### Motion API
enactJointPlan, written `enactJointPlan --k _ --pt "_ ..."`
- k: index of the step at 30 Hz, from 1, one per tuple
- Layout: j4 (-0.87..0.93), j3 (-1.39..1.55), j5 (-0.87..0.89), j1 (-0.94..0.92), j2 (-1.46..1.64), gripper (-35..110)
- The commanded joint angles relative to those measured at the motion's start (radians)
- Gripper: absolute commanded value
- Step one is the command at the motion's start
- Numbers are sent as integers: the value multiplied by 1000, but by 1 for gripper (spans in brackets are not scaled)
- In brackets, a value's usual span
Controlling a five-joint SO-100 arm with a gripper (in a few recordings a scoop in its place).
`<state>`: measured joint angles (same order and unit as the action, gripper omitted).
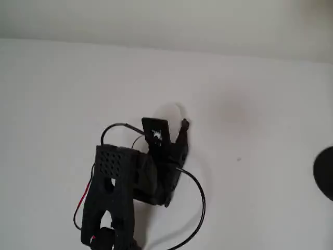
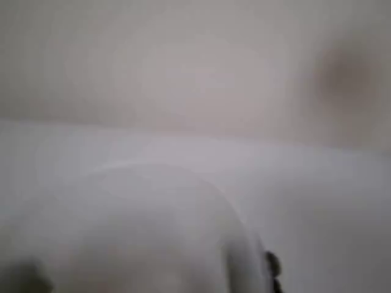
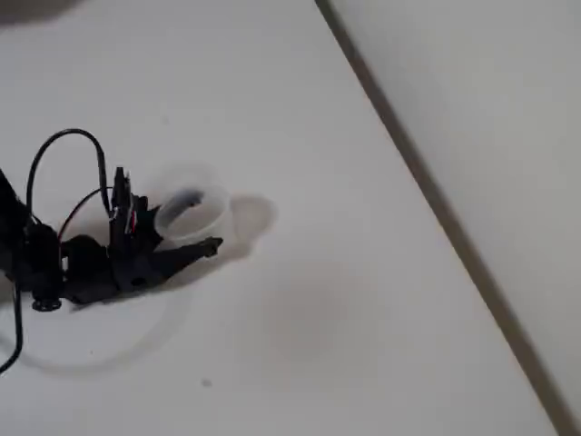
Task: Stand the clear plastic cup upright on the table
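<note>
White and bare, the counter (image 3: pixel 300 100) fills nearly every view, ending at a dark seam where a pale wall begins. The landmark is the clear plastic cup (image 3: pixel 192 211), a faint colourless shape with a round rim, near the middle of the counter.

In the fixed view the cup appears to sit with its rim facing up and towards the camera, a soft shadow falling on the counter just beside it on the right. Whether it rests flat on its base or hangs slightly lifted and tilted cannot be told.

The tool (image 3: pixel 168 232) at the end of the black arm reaches in from the left of the cup. One finger runs along the near side of the cup and one stands on its far-left side, so the jaws are spread about a cup's width and seem to bracket it; firm contact cannot be confirmed. In the overhead view the tool (image 1: pixel 169 125) covers most of the cup (image 1: pixel 174 110), which shows as a pale arc just beyond the fingertips.

The wrist view is badly blurred; a large rounded pale form low in it is probably the cup (image 2: pixel 153 232) close to the lens.

A dark round object (image 1: pixel 325 172) lies well apart from the cup, at the right edge of the overhead view
</note>
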<state>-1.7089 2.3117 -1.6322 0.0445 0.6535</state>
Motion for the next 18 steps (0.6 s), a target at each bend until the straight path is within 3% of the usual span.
enactJointPlan --k 1,6,18 --pt "11 -35 -101 -14 -77 61" --pt "12 -48 -133 -43 -72 75" --pt "78 143 -20 -67 236 76"
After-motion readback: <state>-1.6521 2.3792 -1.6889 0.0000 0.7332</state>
